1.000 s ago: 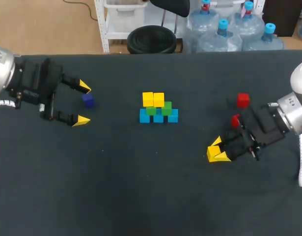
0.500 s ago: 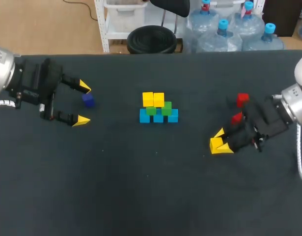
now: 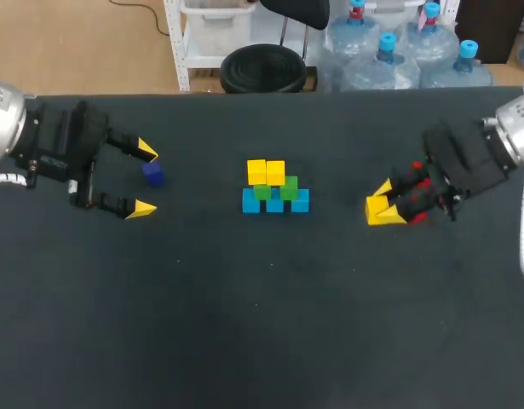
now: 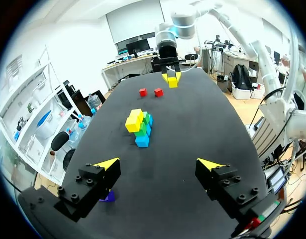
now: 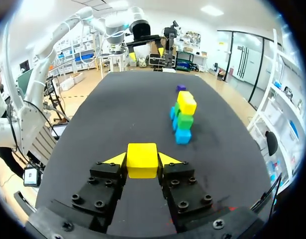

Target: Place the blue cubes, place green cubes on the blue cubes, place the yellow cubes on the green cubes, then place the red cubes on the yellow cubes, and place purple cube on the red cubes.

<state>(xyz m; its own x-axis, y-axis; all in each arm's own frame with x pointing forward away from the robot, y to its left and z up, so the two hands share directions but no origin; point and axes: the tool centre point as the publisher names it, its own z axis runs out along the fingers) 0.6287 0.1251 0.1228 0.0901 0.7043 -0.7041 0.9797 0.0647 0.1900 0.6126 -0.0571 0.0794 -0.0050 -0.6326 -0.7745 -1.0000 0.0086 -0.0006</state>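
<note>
At the table's middle stands a stack: three blue cubes (image 3: 275, 203), two green cubes (image 3: 289, 187) on them, two yellow cubes (image 3: 266, 171) on top at the left. My right gripper (image 3: 382, 206) is right of the stack, shut on a third yellow cube (image 5: 142, 159). Two red cubes (image 4: 142, 92) lie beneath the right arm, mostly hidden in the head view. My left gripper (image 3: 146, 180) stands open at the far left, with the purple cube (image 3: 153, 174) on the table below it, untouched.
The dark table (image 3: 262, 324) has free room along its whole front half and between the stack and each gripper.
My right arm has carried the yellow cube away from the front of the table toward the back, so it now covers the red cubes. The left arm has not moved.
</note>
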